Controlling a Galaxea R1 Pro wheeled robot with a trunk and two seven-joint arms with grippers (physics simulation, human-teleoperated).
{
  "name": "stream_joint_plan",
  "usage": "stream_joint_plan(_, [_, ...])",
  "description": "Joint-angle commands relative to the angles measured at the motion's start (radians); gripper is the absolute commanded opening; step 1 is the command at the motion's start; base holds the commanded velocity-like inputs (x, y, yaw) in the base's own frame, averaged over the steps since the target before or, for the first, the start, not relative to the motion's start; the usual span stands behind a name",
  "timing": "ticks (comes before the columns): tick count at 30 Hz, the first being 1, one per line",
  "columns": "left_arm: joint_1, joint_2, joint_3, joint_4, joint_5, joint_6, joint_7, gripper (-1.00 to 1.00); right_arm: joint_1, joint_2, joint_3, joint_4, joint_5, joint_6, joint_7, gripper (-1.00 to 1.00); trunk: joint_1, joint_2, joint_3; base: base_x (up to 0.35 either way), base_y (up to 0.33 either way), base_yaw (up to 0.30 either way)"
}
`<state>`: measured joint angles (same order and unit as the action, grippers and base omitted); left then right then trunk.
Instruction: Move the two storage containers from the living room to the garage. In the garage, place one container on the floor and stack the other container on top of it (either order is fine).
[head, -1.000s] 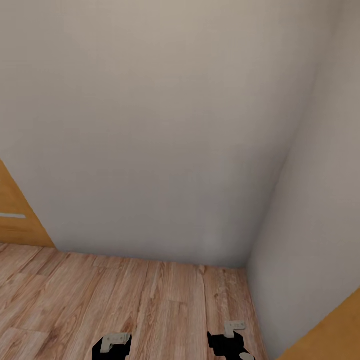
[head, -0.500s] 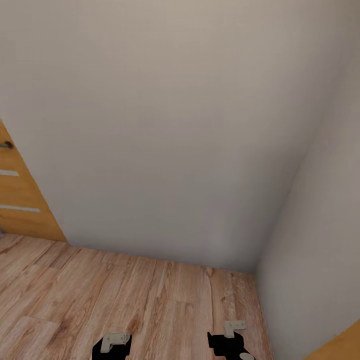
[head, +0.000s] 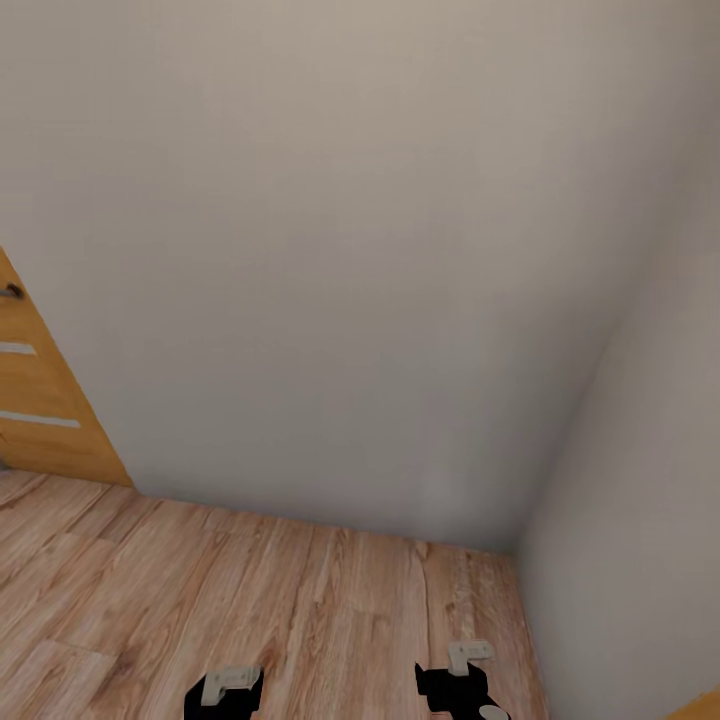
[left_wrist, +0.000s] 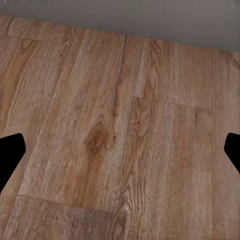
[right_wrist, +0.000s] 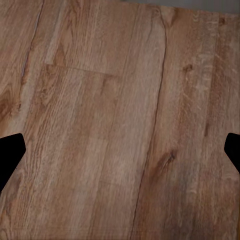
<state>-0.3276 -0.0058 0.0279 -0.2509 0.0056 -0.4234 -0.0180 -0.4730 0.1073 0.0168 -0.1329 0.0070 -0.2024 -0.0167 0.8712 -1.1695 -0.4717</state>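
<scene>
Facing a pale wall corner (head: 515, 545) over wood-plank floor (head: 300, 610); wooden door (head: 35, 400) showing at left. Left gripper (left_wrist: 120, 150) and right gripper (right_wrist: 120, 150) jaws hanging apart, gripping nothing.

The wall (head: 330, 260) ahead is a plain pale grey-cream, unpatterned, and the side wall (head: 650, 480) meeting it at the corner is a slightly cooler grey. The floor (head: 300, 610) is light brown wood plank with darker grain streaks and knots, and the door (head: 40, 410) is honey-orange wood crossed by thin pale grey stripes
</scene>
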Motion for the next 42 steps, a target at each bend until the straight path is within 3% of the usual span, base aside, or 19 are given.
stream_joint_plan(1, [-0.001, 0.000, 0.003, 0.001, 0.001, -0.003, -0.002, 1.00, -0.001, 0.000, 0.002, 0.001, 0.001, -0.003, -0.002, 1.00, 0.001, 0.000, -0.001, 0.301, 0.000, 0.001])
stream_joint_plan(10, [-0.001, 0.000, 0.003, 0.001, 0.001, -0.003, -0.002, 1.00, 0.000, 0.000, 0.002, 0.001, 0.001, -0.003, -0.002, 1.00, 0.001, 0.000, -0.001, 0.291, 0.000, 0.000])
stream_joint_plan(32, [-0.001, 0.000, 0.003, 0.001, 0.001, -0.003, -0.002, 1.00, 0.000, 0.000, 0.002, 0.001, 0.001, -0.003, -0.002, 1.00, 0.001, 0.000, -0.007, 0.028, 0.000, 0.117])
stream_joint_plan(42, [-0.001, 0.000, 0.003, 0.001, 0.001, -0.003, -0.002, 1.00, 0.000, 0.000, 0.002, 0.001, 0.001, -0.003, -0.002, 1.00, 0.001, 0.000, -0.007, 0.234, 0.000, 0.006])
